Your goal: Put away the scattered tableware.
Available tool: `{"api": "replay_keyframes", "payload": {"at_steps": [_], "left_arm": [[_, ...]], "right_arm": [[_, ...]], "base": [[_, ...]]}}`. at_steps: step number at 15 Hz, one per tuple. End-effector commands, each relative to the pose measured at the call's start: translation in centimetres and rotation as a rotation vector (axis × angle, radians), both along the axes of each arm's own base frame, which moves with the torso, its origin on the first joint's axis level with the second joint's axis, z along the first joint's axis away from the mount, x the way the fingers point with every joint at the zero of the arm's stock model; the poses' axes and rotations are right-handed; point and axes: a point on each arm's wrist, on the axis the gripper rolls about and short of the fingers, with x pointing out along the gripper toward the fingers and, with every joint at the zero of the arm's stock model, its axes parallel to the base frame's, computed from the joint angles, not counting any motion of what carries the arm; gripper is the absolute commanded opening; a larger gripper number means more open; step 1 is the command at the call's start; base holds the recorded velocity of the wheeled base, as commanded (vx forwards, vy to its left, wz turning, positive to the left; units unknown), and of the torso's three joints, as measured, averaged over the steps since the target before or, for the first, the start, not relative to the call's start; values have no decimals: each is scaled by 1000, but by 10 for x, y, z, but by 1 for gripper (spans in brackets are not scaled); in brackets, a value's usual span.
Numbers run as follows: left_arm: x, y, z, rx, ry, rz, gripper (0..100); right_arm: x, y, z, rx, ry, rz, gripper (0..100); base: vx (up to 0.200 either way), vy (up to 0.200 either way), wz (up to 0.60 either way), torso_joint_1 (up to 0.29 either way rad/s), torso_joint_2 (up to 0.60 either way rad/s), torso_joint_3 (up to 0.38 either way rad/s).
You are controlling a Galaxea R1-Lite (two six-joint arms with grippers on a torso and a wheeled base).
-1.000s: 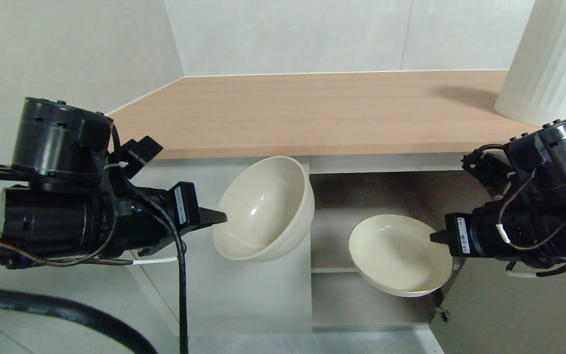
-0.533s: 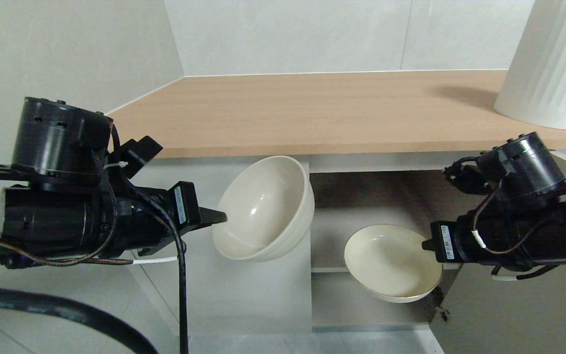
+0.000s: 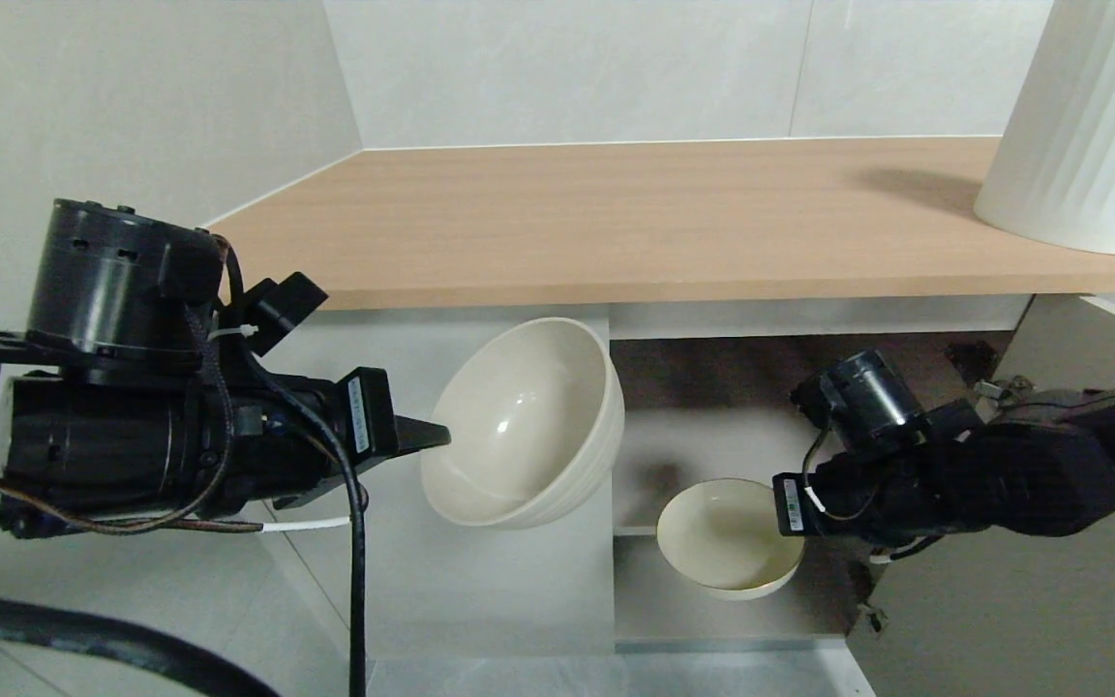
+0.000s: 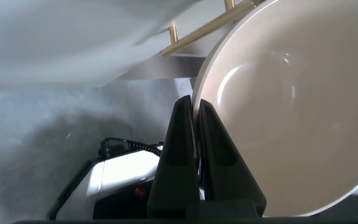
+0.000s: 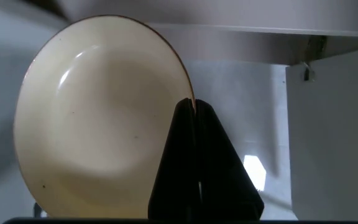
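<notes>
A: What has the left end effector [image 3: 430, 433] got?

B: A deep bowl [image 3: 519, 426], cream-coloured. The two fingers [image 4: 182, 143] are pinched close together on its rim, one inside and one outside. The bowl hangs in the air, tilted, with its hollow turned up and towards the arm.

A: Where is that, set against the furniture?

B: Just below the front edge of the wooden worktop [image 3: 616, 223], in front of the closed door [image 3: 499, 590] of the cupboard underneath.

A: And the right end effector [image 3: 790, 505]?

B: It grips a shallow dish [image 3: 724, 537], also cream, with a thin dark line round its edge. From the right wrist the fingers are narrow and clamped over the rim, the same way as on the other side.

A: Where is the dish?

B: At the open compartment of the cupboard, right of the closed door and lower than the bowl. It lies nearly level, hollow side up, across the front edge of the shelf [image 3: 712, 436] as seen from the head. I cannot tell whether it touches the shelf.

A: How far apart are the two pieces?

B: Near each other, but not touching; the bowl is higher and to the left.

A: Anything else around?

B: A tall ribbed white cylinder [image 3: 1090, 126] stands at the right end of the worktop, and the open cupboard door [image 3: 1022, 629] sits below the right arm.
</notes>
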Motion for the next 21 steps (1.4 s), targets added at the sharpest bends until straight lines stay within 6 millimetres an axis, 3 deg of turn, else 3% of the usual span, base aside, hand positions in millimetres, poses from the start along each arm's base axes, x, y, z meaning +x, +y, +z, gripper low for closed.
{"api": "replay_keyframes", "payload": {"at_steps": [1,4,7,13,21], "left_arm": [[0,0,0,0,2,0,0],[-1,-5,-9,44,10,-42,0],[-3,-11,-21,113,13,-88,0],[-10,-15,-34,224,23,-137,0],[-7,-17,-40,236,43,-137,0]], "right_arm": [[21,-1,-48,-40,49,-45,0],[42,-10,-75,-13,-19,-102,0],[55,-12,-87,7,-96,-137,0],[80,-21,-107,-6,-216,-241,0],[112,-31,-115,27,-251,-330,0]], "base": [[0,0,0,0,0,0],[0,0,0,0,0,0],[0,0,0,0,0,0],[0,0,0,0,0,0],[0,0,0,0,0,0]]}}
